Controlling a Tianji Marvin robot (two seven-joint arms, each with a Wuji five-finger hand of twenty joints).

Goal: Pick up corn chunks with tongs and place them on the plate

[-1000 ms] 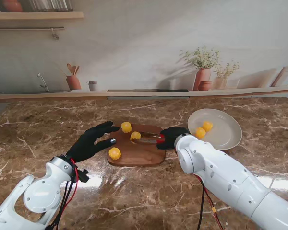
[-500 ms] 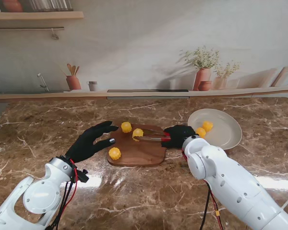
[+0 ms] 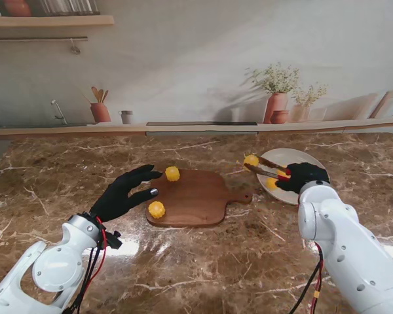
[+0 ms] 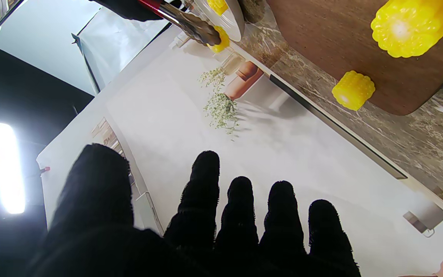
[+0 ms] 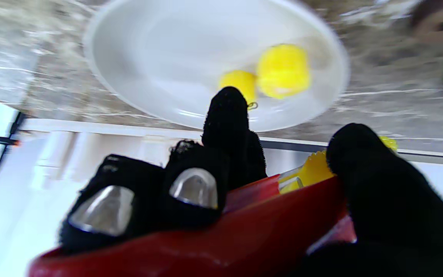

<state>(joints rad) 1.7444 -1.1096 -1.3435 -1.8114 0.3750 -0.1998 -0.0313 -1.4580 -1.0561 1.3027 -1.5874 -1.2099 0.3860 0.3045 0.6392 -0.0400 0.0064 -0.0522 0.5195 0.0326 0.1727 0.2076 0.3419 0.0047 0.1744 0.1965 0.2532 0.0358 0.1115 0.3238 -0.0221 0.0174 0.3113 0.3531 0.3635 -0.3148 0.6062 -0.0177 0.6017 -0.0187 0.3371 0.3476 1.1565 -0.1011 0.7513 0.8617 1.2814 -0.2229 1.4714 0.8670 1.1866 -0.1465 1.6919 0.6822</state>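
My right hand [image 3: 304, 176], in its fuzzy black glove, is clenching the red-handled metal tongs [image 3: 270, 168], which are pinching a knobbly yellow corn chunk [image 3: 251, 159] at the round white plate's [image 3: 314, 161] left rim. Two chunks are lying in the plate. My left hand [image 3: 123, 193] is resting spread, holding nothing, beside the smooth wooden board [image 3: 195, 199] bearing two more chunks.

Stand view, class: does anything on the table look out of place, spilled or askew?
Nothing stands out. Two corn chunks sit on the cutting board; the right robot hand carries a third chunk in the tongs at the plate rim.
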